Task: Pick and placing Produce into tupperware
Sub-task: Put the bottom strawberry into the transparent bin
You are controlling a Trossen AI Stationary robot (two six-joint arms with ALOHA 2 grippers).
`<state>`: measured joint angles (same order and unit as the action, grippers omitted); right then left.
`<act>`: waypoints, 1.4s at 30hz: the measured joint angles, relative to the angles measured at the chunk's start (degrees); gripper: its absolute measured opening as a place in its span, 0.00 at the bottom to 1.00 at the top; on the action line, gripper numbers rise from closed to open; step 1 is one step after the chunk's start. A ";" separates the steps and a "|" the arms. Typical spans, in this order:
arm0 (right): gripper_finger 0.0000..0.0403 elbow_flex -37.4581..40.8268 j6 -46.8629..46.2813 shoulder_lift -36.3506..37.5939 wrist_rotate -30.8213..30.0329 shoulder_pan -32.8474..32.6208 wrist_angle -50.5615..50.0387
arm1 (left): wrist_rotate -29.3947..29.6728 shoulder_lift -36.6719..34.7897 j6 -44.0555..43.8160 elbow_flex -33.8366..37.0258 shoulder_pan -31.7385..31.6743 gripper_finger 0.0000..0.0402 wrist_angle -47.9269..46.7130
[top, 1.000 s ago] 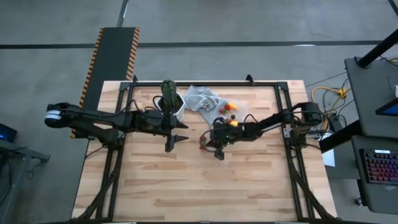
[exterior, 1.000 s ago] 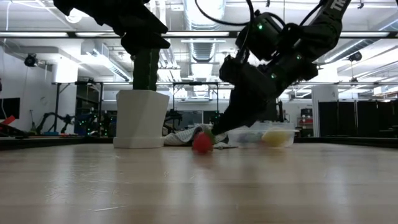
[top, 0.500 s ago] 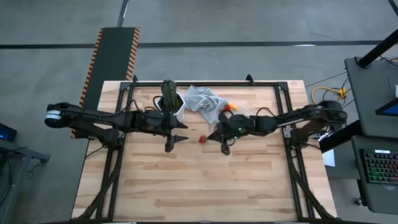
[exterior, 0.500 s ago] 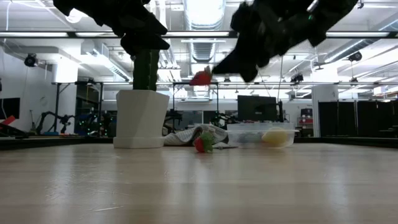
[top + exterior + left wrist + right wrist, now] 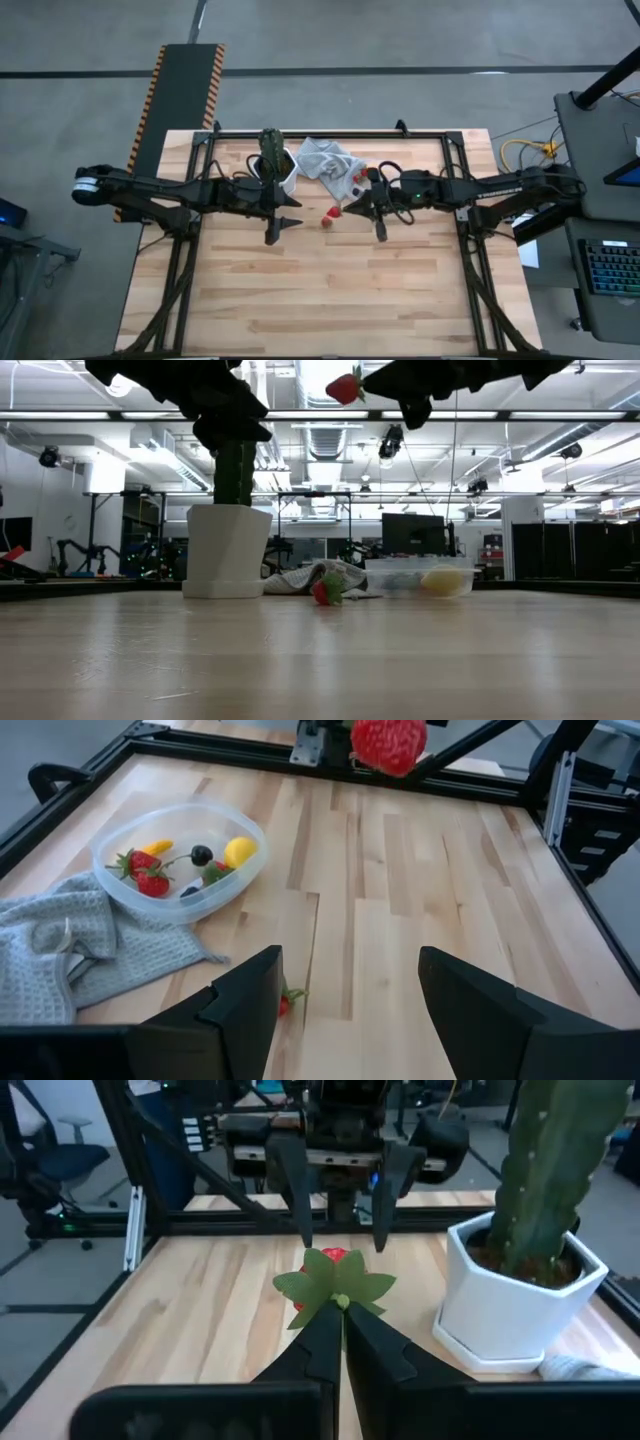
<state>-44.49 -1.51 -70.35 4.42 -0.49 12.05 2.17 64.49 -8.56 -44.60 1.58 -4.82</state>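
The right end effector (image 5: 335, 1308) is clamped on a strawberry (image 5: 344, 387) and holds it high above the table (image 5: 330, 290), near the table's middle. The tupperware (image 5: 178, 860) sits just beside the grey cloth (image 5: 60, 950), holding red, dark and yellow produce. A second strawberry (image 5: 327, 221) lies on bare table near the cloth. The left end effector (image 5: 345, 1010) hangs beside the white cactus pot (image 5: 227, 551) with its fingers apart. The near half of the table is unobstructed.

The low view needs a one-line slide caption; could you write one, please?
Right gripper lifts a strawberry high above the table while another strawberry lies near the tupperware.
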 joint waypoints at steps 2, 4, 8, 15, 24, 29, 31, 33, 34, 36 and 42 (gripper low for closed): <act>0.02 0.04 0.06 0.02 -0.01 0.00 -0.76 | 0.00 0.00 -0.02 0.00 0.00 0.55 -0.26; 0.02 0.04 0.07 -0.11 -0.25 0.02 -1.39 | 0.00 0.00 -0.02 0.00 0.00 0.55 -0.24; 0.02 0.07 0.25 -0.21 -3.01 0.01 -3.09 | 0.00 0.00 -0.02 0.00 0.00 0.55 -0.24; 0.02 0.00 0.54 -0.15 -13.46 0.02 -8.60 | 0.00 0.00 -0.04 0.00 0.02 0.55 -0.28; 0.02 -0.05 0.17 -0.13 -33.54 0.02 -18.68 | 0.00 0.00 -0.04 0.00 0.01 0.55 -0.28; 0.02 -0.07 -1.43 -0.13 -42.06 0.13 -22.92 | 0.00 0.00 -0.04 0.00 0.00 0.55 -0.28; 0.02 -0.07 -1.47 -0.13 -44.11 0.13 -24.14 | 0.00 0.00 -0.04 0.00 0.00 0.55 -0.28; 0.02 -0.07 -1.68 -0.13 -44.75 0.15 -24.84 | 0.00 0.00 -0.04 0.00 0.00 0.55 -0.28; 0.02 -0.07 -1.76 -0.13 -44.84 0.23 -25.09 | 0.00 0.00 -0.04 0.00 0.00 0.55 -0.28; 0.02 -0.07 -1.89 -0.13 -44.84 0.41 -25.52 | 0.00 0.00 -0.02 0.00 0.02 0.55 -0.28; 0.02 -0.09 -1.65 -0.13 -44.51 1.80 -26.67 | 0.00 0.00 -0.03 0.00 0.00 0.55 -0.28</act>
<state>-44.58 -3.16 -70.48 -40.10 1.31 -14.62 2.17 64.49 -8.59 -44.60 1.58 -5.10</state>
